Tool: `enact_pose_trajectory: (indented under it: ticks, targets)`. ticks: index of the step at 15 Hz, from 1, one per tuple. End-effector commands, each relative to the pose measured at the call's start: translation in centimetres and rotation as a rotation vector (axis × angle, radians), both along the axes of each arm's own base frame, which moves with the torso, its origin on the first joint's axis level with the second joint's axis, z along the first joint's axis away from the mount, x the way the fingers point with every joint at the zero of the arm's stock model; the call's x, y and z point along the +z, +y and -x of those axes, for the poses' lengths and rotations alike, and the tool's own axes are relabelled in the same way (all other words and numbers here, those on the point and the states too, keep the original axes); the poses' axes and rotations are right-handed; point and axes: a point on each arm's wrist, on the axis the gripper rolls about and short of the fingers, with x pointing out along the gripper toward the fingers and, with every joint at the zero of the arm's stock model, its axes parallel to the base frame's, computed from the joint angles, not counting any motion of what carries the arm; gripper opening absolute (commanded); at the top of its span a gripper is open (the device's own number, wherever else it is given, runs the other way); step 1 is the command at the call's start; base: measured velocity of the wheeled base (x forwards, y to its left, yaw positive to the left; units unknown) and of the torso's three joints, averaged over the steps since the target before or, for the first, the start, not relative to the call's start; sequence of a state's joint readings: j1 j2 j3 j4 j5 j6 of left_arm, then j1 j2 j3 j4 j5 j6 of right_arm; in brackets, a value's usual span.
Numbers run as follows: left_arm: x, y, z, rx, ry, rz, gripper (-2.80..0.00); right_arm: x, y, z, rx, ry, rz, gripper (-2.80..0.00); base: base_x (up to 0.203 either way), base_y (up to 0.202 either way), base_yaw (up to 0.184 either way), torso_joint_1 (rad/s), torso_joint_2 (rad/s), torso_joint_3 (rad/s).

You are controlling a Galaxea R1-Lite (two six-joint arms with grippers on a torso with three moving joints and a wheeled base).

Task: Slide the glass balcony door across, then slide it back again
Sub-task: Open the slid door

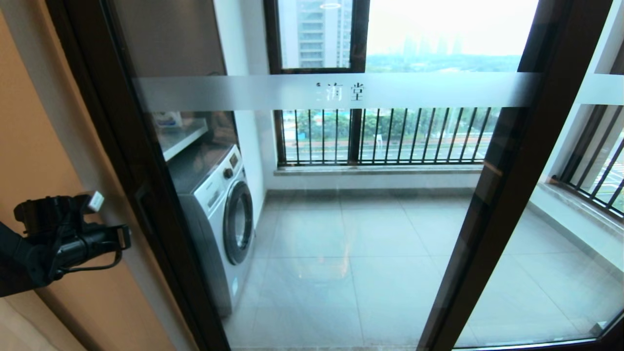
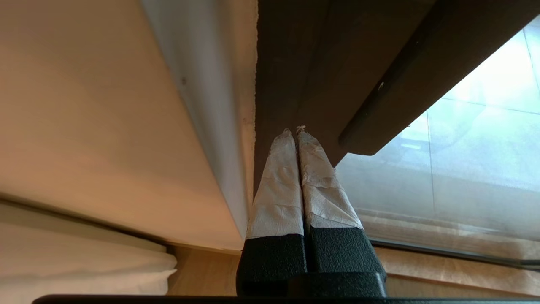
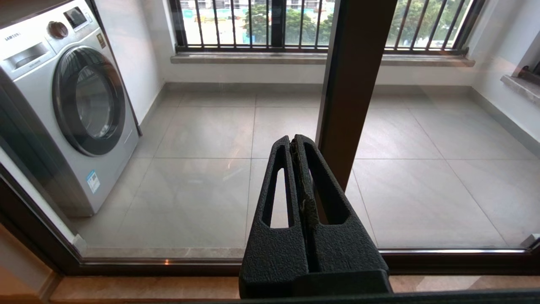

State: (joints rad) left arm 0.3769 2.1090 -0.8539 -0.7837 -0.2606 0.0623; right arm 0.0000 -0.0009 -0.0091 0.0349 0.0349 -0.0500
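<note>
The glass balcony door [image 1: 341, 91] fills the head view, its frosted band carrying two characters between dark brown stiles. My left gripper [image 1: 127, 238] hangs at the left, in front of the beige wall and level with the recessed handle [image 1: 144, 202] in the door's left stile. In the left wrist view its white-taped fingers [image 2: 278, 185] are shut on nothing, and the left gripper [image 2: 294, 131] points its tips at the brown stile [image 2: 287, 63] beside the handle [image 2: 400, 84]. Contact cannot be told. My right gripper [image 3: 294, 139] is shut and empty, facing the glass beside the door's right stile [image 3: 354, 84].
A beige wall [image 1: 39, 122] and grey jamb [image 2: 202, 105] border the door on the left. Behind the glass stand a washing machine [image 1: 219, 209] and the barred outer window [image 1: 385, 136]. A second glass panel with a plain band [image 1: 599, 87] lies at the right.
</note>
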Motion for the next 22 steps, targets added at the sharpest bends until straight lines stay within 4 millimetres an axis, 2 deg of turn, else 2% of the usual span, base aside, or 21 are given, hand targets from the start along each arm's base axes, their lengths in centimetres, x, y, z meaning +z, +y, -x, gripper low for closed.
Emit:
enact_pose_trajectory:
  ticks: [1,3,6,13,16,22]
  targets:
    - [-0.3,-0.3,-0.3,-0.012,0.001,0.003,-2.8,0.0,0.0,0.0,0.0,0.001,0.001,-2.8,0.0,0.0,0.0,0.0,0.0,0.0]
    - [-0.1,-1.1,-0.8,-0.014,-0.008,0.041,-2.8,0.0,0.0,0.0,0.0,0.001,0.0,-2.8,0.0,0.0,0.0,0.0,0.0,0.0]
    - [0.2,-1.2,-1.5,0.001,-0.015,0.032,-2.8,0.0,0.0,0.0,0.0,0.001,0.001,-2.8,0.0,0.0,0.0,0.0,0.0,0.0]
    - [-0.9,-1.1,-2.2,0.001,0.007,0.037,-2.8,0.0,0.0,0.0,0.0,0.001,0.001,-2.8,0.0,0.0,0.0,0.0,0.0,0.0]
    - [-0.6,-2.2,-2.3,-0.023,0.002,0.043,-2.8,0.0,0.0,0.0,0.0,0.001,0.001,-2.8,0.0,0.0,0.0,0.0,0.0,0.0]
    - [0.0,-3.3,-2.5,-0.024,-0.009,0.035,-2.8,0.0,0.0,0.0,0.0,0.001,0.001,-2.8,0.0,0.0,0.0,0.0,0.0,0.0]
